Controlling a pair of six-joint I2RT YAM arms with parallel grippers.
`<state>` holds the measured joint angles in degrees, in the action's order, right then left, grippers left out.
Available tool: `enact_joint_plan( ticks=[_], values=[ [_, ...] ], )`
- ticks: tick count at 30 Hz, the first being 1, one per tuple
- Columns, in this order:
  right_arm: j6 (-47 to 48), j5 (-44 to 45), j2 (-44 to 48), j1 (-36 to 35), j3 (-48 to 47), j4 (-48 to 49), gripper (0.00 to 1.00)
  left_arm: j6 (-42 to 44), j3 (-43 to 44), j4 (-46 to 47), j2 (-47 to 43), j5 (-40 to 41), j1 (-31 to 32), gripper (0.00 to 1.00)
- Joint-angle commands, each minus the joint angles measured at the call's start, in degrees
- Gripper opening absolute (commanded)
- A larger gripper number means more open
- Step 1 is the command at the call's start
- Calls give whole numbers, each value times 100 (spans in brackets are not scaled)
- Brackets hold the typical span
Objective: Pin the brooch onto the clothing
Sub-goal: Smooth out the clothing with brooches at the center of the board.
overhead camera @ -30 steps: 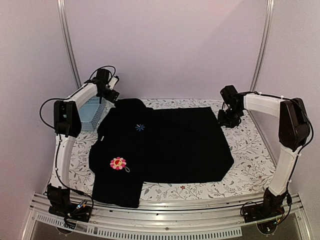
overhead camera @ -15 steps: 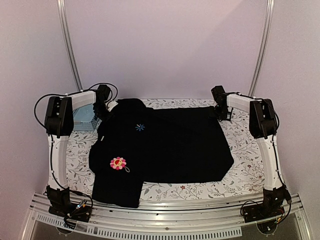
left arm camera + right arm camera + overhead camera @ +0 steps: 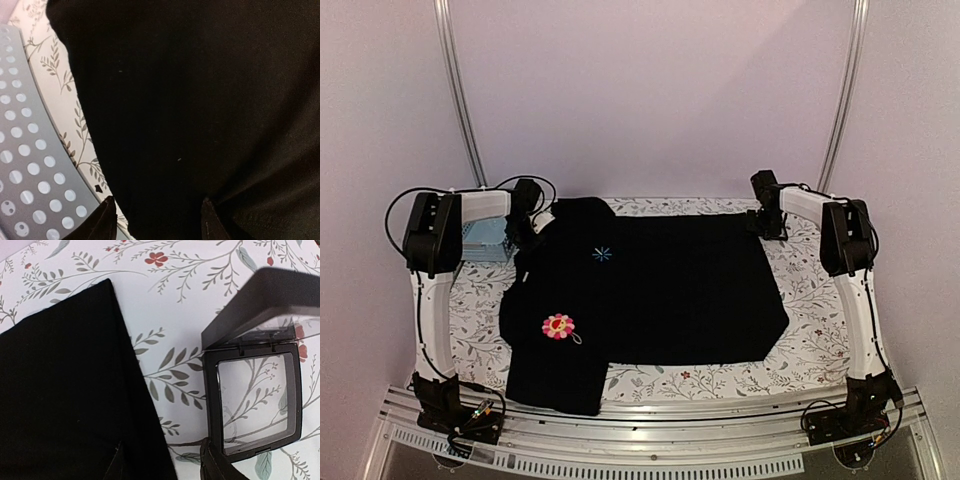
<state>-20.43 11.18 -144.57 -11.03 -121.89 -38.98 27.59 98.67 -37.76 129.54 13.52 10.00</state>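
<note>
open black case [image 3: 211, 390] beside clothing [image 3: 65, 400]

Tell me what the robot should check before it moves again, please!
1. The flower pin lies on the shirt, in plain sight: ok.
2. Pin poked through the cloth: cannot tell.
3. The left claw is over the shirt's far left edge, open: ok.
4. The right claw is at the shirt's far right corner, open: ok.
5. The clear box sits beside the right claw, off the shirt: ok.
</note>
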Motion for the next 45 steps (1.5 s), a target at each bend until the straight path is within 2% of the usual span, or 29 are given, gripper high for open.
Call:
enact_joint_plan(
  ticks=[1, 4, 7, 10, 14, 19, 23, 28, 35, 37, 41, 42, 43, 45],
  values=[
    [133, -93, -165, 304, 332, -637, 48, -47, 104, 10, 116, -342, 26, 58],
    [309, -539, -49, 254, 230, -456, 47, -145, 648, -97, 255, -418, 37, 59],
    [444, -678, 217, 155, 123, -409, 47, -205, 1299, -609, 250, -682, 61, 60],
    [431, -769, 705, 42, 207, -418, 48, -117, 1335, -908, -155, -949, 173, 61],
    [253, -752, 1794, -291, 1051, -389, 48, 174, 819, -1657, -926, -1214, 356, 62],
    [-465, -946, 3261, -765, 2996, -511, 43, 469, -237, -2672, -1709, -1381, 424, 56],
    [-1126, -894, 4113, -1110, 4392, -664, 41, 522, -1300, -2670, -2170, -1123, 496, 52],
    [-1963, -866, 5027, -1199, 5852, -735, 45, 537, -2089, -2302, -2459, -926, 615, 53],
    [-2552, -1327, 5299, -1208, 7208, -284, 52, 601, -2648, -1745, -2251, -841, 651, 54],
    [-2641, -1323, 5265, -1206, 7321, -104, 52, 557, -2693, -1689, -2127, -797, 659, 54],
    [-2739, -888, 5055, -1206, 7224, -399, 52, 532, -2698, -1649, -2067, -902, 660, 54],
    [-2732, -845, 5027, -1203, 7189, -440, 50, 538, -2696, -1636, -2072, -919, 659, 54],
    [-2702, -861, 5016, -1208, 7172, -414, 44, 547, -2695, -1627, -2073, -917, 655, 54],
    [-2642, -1013, 5099, -1208, 7158, -169, 18, 547, -2691, -1578, -2051, -900, 658, 54]
  ],
)
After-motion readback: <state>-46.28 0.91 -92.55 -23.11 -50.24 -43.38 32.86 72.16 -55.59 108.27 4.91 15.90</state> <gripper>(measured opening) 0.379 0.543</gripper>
